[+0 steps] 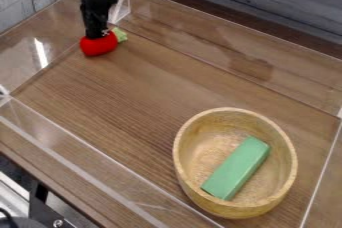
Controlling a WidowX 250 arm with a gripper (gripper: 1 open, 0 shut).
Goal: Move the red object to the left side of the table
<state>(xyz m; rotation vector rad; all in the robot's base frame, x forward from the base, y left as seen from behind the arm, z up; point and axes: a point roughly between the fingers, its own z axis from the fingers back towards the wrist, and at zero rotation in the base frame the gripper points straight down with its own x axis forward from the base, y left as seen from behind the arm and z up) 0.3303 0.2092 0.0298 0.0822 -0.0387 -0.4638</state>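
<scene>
- Claw (99, 27): together, over the strawberry toy; whether it clamps the toy, I cannot tell.
- Red strawberry toy (99, 45): directly beneath the claw, on the wood-grain tabletop (160, 84).
- Round wooden bowl (186, 162): well apart from the claw, green rectangular block (238, 166) inside.

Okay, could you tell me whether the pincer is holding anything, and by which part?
It seems to be the red toy, pinched near its green leafy end; the exact contact is hidden.

Soft, even light, glare along clear wall, faint shadows, slightly blurred detail
</scene>
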